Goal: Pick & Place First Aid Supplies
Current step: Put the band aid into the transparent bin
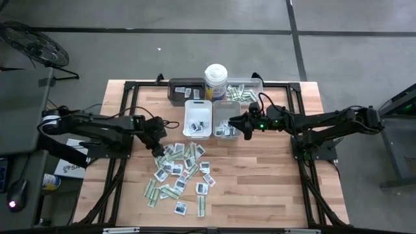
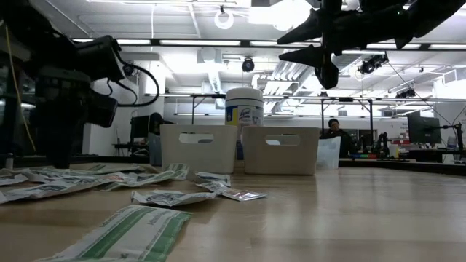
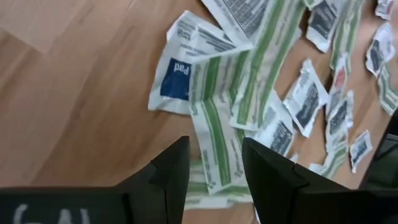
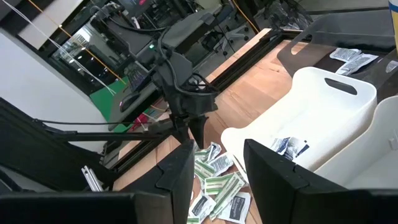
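Left gripper (image 3: 214, 165): fingers apart, empty, low over pile's left edge.
Packets (image 1: 179, 170): scattered mid-table, below white trays (image 1: 198, 119); green-striped strip (image 3: 214, 134) directly beneath fingers.
Handling: probably light, thin, floppy, slippery; best pinched across a raised edge.
Right gripper (image 1: 246, 127): parted, empty, above right tray.

Bright ceiling lamps (image 2: 280, 13) glare; near packets (image 2: 124, 234) perhaps slightly blurred.
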`<action>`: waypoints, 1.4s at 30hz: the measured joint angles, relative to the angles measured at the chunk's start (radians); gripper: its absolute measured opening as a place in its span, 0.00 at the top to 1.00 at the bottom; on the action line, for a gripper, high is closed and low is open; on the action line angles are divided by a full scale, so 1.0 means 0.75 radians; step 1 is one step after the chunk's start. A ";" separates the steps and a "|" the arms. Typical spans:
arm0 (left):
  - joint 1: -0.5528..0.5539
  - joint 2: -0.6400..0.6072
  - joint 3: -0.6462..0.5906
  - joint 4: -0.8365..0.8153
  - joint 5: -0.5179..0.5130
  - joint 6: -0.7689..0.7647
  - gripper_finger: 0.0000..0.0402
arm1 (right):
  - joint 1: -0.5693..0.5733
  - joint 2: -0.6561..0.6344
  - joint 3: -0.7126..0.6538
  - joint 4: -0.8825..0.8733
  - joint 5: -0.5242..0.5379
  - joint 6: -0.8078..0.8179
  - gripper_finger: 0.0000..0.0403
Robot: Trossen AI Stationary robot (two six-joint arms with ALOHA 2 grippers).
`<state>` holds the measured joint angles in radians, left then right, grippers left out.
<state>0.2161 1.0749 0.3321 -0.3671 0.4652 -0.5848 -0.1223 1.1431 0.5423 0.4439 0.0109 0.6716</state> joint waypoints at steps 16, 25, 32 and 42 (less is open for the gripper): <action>0.000 0.181 0.002 0.213 0.067 -0.042 0.64 | 0.002 0.000 0.000 -0.001 -0.004 0.005 0.67; -0.002 0.182 0.001 0.240 0.038 -0.041 0.76 | 0.002 0.000 0.000 -0.017 -0.004 0.001 0.67; -0.001 0.184 -0.001 0.238 0.005 -0.040 0.94 | 0.002 0.000 0.000 -0.030 -0.004 0.001 0.67; -0.001 0.184 -0.001 0.242 0.031 0.005 1.00 | 0.002 0.000 0.000 -0.054 -0.004 0.008 0.67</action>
<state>0.2153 1.2125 0.3313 -0.1855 0.4885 -0.5811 -0.1211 1.1431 0.5423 0.4034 0.0078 0.6775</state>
